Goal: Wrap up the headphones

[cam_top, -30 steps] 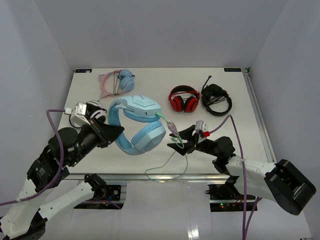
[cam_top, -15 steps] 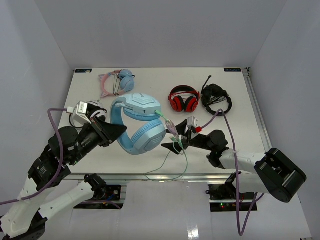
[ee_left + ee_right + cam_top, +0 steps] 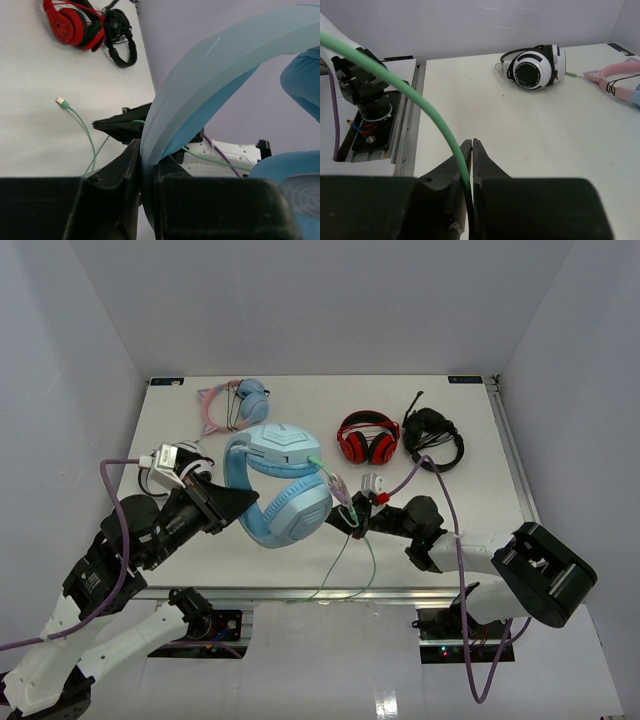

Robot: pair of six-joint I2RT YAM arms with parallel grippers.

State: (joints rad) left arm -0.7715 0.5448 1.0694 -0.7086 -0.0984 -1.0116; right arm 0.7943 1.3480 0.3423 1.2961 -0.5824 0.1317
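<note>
Headphones (image 3: 283, 483) are being held by the left gripper (image 3: 238, 504) over the left-centre of the table (image 3: 500, 490), apparently lifted clear of it. In the left wrist view the jaws are being pressed narrow onto the wide headband (image 3: 210, 70). Likely reason: the frame is being fixed in place so the cord can be led round it.

Cable (image 3: 345, 558) is being pinched by the right gripper (image 3: 352, 521) just right of the lower cup (image 3: 298, 510). In the right wrist view the fingers are being shown closed on the green strand with no gap. Judged purpose: the cord is being gripped close to the cups so slack is controlled and a turn can be laid. The rest is being left to trail toward the near edge.

Hard to read:
- Whether any turn is already on the headband cannot be told.
- The plug (image 3: 60, 101) is being seen only from the left wrist, lying on the table.
- The slack near the table edge is too thin to trace.

Other pairs – red (image 3: 367, 440), black (image 3: 432, 440), pink (image 3: 235, 405) – are well apart and not being touched.
</note>
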